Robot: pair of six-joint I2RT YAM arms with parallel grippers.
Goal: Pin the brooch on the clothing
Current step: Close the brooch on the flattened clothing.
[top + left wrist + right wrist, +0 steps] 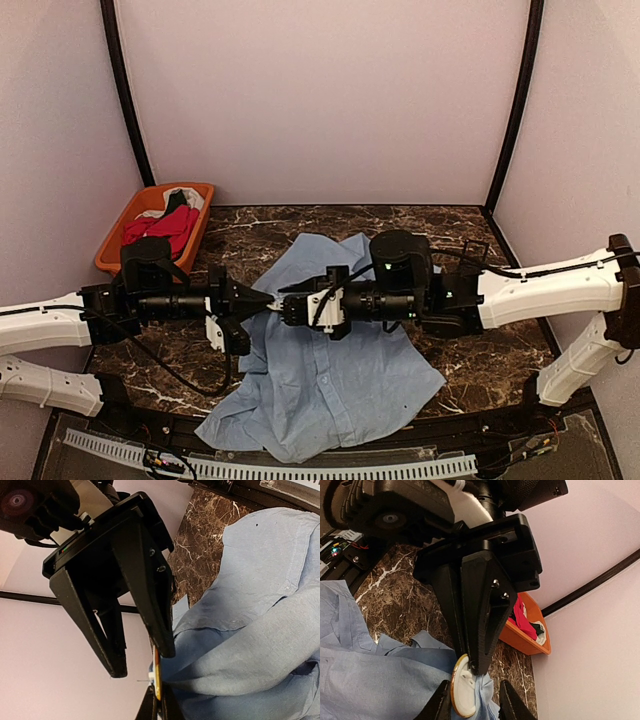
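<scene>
Marble tabletop (482,362), light blue shirt (330,390) spread out
Left gripper (476,666) clamps the brooch (463,692) to the fabric (steadying it, I guess); right gripper (142,660) has its jaws apart around it.

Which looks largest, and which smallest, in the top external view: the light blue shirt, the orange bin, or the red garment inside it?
1. light blue shirt: clearly the largest, spread over the table's middle.
2. orange bin: much smaller, at the far left corner.
3. red garment: smallest, lying within the bin.
</scene>
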